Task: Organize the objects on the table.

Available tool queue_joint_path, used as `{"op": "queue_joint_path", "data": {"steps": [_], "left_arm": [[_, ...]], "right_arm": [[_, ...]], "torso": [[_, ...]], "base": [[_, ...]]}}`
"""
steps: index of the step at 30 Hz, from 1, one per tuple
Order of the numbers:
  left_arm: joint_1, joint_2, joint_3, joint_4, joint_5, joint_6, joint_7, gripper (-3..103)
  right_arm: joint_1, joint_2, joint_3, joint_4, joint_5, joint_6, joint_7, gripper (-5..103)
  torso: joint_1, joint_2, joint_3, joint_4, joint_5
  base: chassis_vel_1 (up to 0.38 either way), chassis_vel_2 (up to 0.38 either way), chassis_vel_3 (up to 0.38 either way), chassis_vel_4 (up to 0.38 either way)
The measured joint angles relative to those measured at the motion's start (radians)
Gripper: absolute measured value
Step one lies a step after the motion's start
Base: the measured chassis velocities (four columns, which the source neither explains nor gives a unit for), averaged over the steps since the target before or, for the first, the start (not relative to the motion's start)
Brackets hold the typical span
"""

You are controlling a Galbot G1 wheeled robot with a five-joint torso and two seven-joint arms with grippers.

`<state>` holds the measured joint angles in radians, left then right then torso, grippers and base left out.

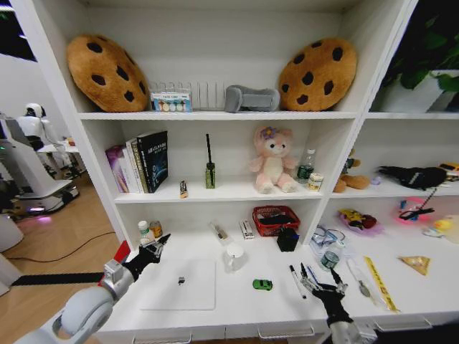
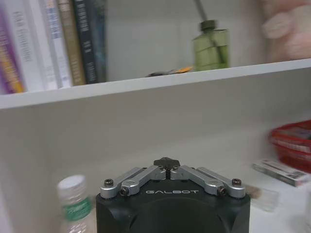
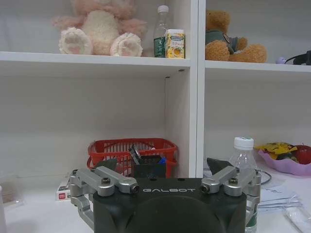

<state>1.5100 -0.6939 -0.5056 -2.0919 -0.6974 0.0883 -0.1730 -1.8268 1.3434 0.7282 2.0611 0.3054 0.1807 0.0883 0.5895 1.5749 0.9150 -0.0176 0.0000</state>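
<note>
A white table [image 1: 237,304] with shallow drawers runs along the front of a tall white shelf unit, and both robot arms reach over its near edge. Nearest on the right, the right claw [image 1: 318,284] hovers low over the table with its fingers spread and nothing between them. Just beside it on its left lies a black pen [image 1: 297,281], its long axis running from the near edge toward the shelves, almost in line with the claw's reach. A little farther left sits the tiny green toy car [image 1: 262,284], well apart from both claws but closer to the right one. On the left, the left claw [image 1: 159,246] hangs above the far left corner of the slim silver laptop [image 1: 179,284], which lies closed and flat; seen from its wrist, its fingers are pressed together on nothing. A small clear bottle [image 1: 331,256] stands just beyond the right claw, toward the shelves. Farther back are a red basket [image 1: 275,219] and a black cup [image 1: 287,239]. By position, the right arm looks the nearer one for the pen, the left for the laptop.
</note>
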Motion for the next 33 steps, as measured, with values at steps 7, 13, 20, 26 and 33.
{"op": "queue_joint_path", "data": {"steps": [7,13,20,26,33], "left_arm": [[0.025,-0.11,-0.029,-0.004,0.023,0.034,-0.112,2],[0.067,-0.184,-0.063,-0.022,0.099,0.052,-0.133,24],[0.193,-0.311,-0.149,-0.049,0.201,0.004,-0.029,51],[0.254,-0.354,-0.202,-0.056,0.235,-0.047,0.014,67],[0.323,-0.406,-0.273,-0.093,0.241,-0.08,0.023,93]], "right_arm": [[-0.003,-0.013,0.005,0.019,0.013,-0.007,0.006,100],[-0.005,-0.02,0.004,0.023,0.014,-0.006,0.008,100],[0.001,-0.025,0.003,0.022,0.004,-0.002,0.016,100],[0.003,-0.034,0.005,0.016,0.004,0.0,-0.002,100],[-0.017,-0.048,0.004,-0.004,0.029,0.03,-0.142,100]], "torso": [[0.0,0.0,0.0,0.0,-0.0001],[0.0,0.0,0.0,0.0,-0.0002],[0.0,0.0,0.0,0.0005,-0.0001],[0.0,0.0,0.0,0.0,0.0],[0.0,0.0,0.0,0.0001,-0.0001]], "base": [[0.0,0.0,0.0,0.0],[0.0,0.0,0.0,0.0],[0.0,0.0,0.0,0.0],[0.0,0.0,0.0,0.0],[0.0,0.0,0.0,0.0]]}}
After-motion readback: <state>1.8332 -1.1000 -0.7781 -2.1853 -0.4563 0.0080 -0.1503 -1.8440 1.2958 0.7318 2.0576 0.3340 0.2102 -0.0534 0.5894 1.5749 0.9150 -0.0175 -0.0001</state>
